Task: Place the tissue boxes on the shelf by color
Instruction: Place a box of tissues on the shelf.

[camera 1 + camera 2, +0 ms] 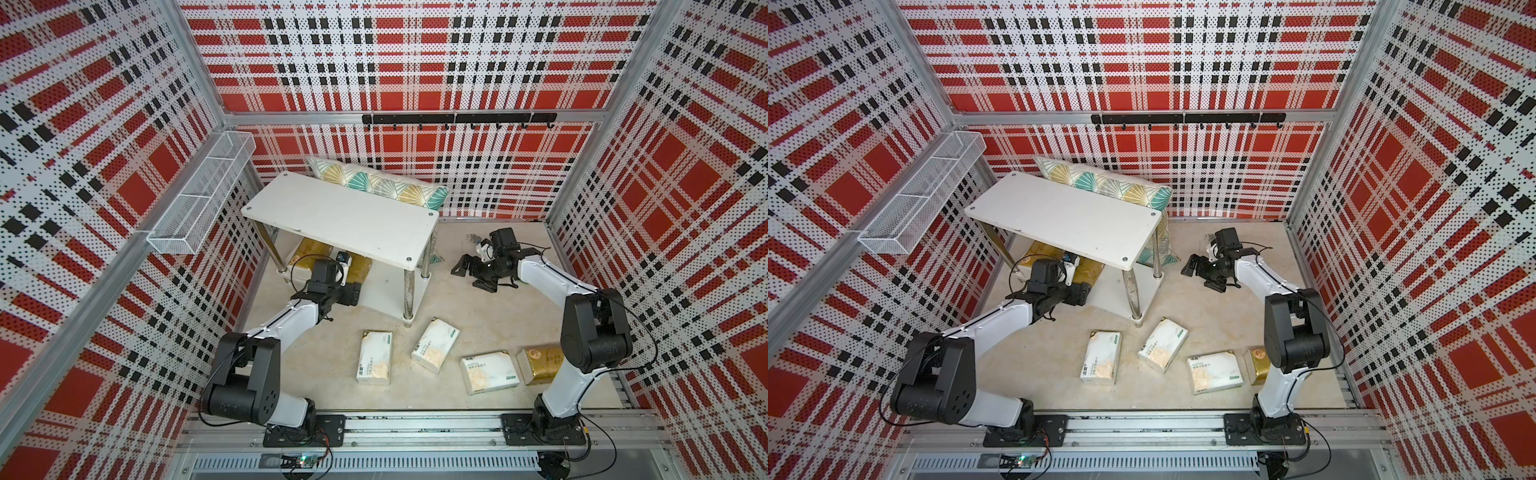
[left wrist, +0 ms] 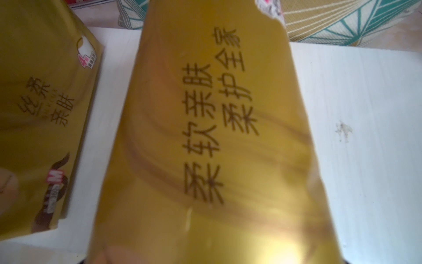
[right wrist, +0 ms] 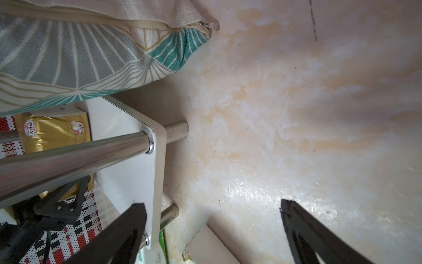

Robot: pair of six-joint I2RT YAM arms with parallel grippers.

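The shelf (image 1: 345, 216) stands at the back left, its top board bare. On its lower tier (image 2: 354, 160) lies one gold tissue box (image 2: 41, 114). Beside it a second gold box (image 2: 217, 137) fills the left wrist view down to the jaws, and my left gripper (image 1: 353, 282) is shut on it; its fingers are hidden. Three white tissue boxes (image 1: 375, 362) (image 1: 435, 344) (image 1: 489, 371) lie on the floor in front. Another gold box (image 1: 540, 365) is partly behind my right arm. My right gripper (image 3: 212, 204) hangs open and empty over the floor, right of the shelf.
A teal-and-gold pillow (image 1: 374, 183) leans on the back wall behind the shelf. A white wire basket (image 1: 199, 195) hangs on the left wall, and a black hook rail (image 1: 457, 119) runs along the back. A chrome shelf leg (image 3: 68, 155) is close to my right gripper.
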